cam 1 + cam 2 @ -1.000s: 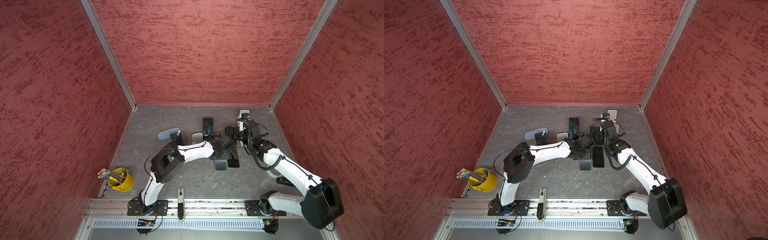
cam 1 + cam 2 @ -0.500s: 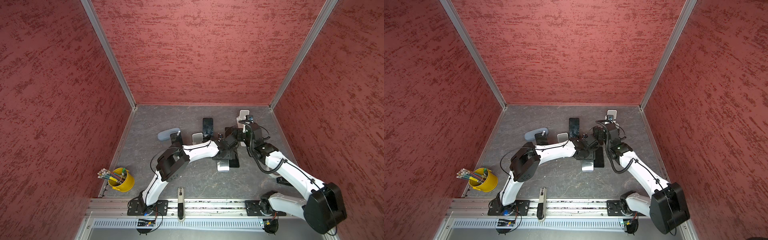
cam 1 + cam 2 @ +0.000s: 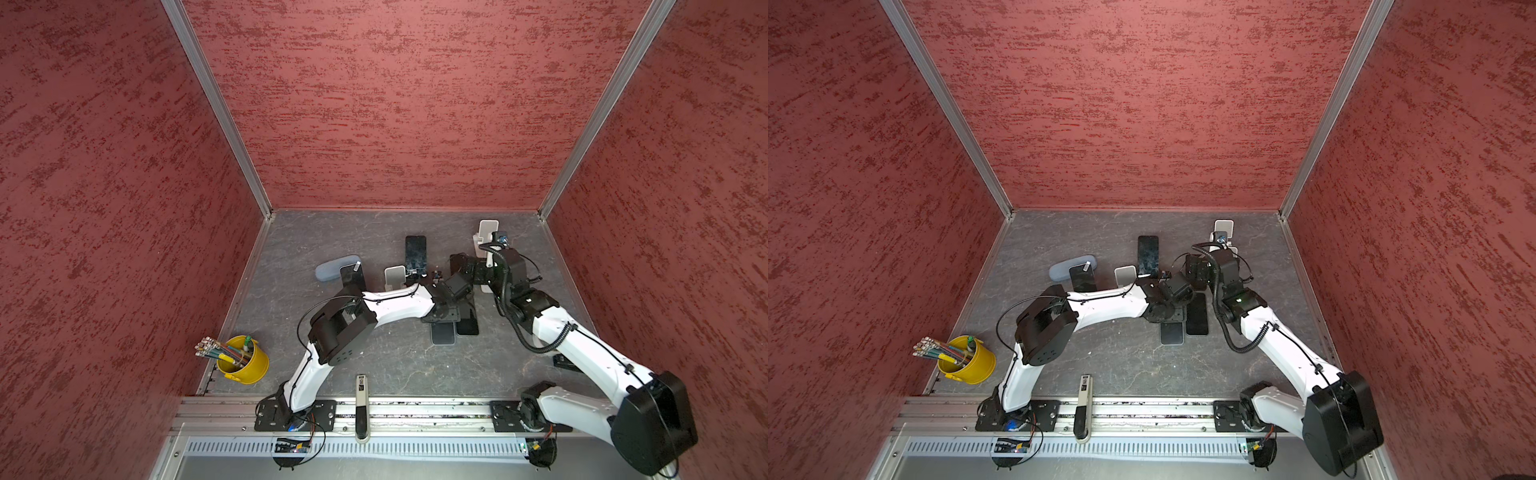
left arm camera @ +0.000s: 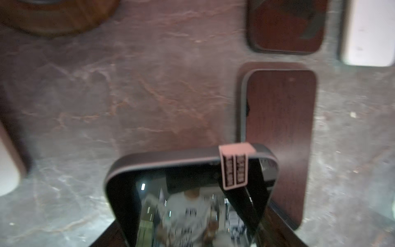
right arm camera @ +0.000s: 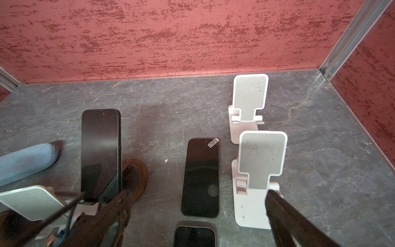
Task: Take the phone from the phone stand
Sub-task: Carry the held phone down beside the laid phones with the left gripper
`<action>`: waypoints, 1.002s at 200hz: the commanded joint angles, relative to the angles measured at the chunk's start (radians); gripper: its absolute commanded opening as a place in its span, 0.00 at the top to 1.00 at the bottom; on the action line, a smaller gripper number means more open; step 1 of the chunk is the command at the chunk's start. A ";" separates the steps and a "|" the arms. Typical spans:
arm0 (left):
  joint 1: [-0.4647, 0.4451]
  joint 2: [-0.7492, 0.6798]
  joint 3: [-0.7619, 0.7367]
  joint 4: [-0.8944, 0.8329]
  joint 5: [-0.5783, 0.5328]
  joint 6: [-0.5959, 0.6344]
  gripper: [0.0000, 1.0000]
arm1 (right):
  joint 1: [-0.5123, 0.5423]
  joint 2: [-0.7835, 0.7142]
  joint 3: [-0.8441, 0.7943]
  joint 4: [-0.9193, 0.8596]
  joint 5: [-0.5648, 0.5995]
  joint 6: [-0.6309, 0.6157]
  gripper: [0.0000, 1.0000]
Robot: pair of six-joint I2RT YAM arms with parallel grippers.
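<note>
Left wrist view: the phone fills the near edge, tilted, with a sticker folded over its top rim.
Left gripper: clamped tight on the phone by its long edges, one finger on each side, clear of the glass.
Phone's place: off every stand, in the air above the table, just beside a flat phone.
Why held so: gripped at one end, I'd say, so the free end can go down first alongside the flat one.
Right gripper: jaws spread wide, nothing between them; one finger sits close to the base of the near stand.
Why there: likely to stop that light, empty stand from tipping or sliding; whether it touches, I cannot tell.
Far stand: empty too, behind the near one, towards the back wall.
Upright phone: leans in its own holder, well apart from the white stands.
Progress: the lift looks done; laying the phone down and letting go are not yet done.
Risk: the table is crowded, so the phone could land on the flat phone's edge.
</note>
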 commanded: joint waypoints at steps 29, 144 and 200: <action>0.032 -0.043 -0.062 0.008 -0.040 0.007 0.35 | 0.010 0.030 0.030 0.031 -0.044 0.003 0.01; 0.046 0.042 0.018 -0.013 0.029 0.024 0.33 | 0.009 -0.156 -0.043 0.087 0.045 0.034 0.01; 0.068 0.096 0.064 -0.056 0.107 0.028 0.31 | 0.008 -0.170 -0.048 0.087 0.039 0.032 0.01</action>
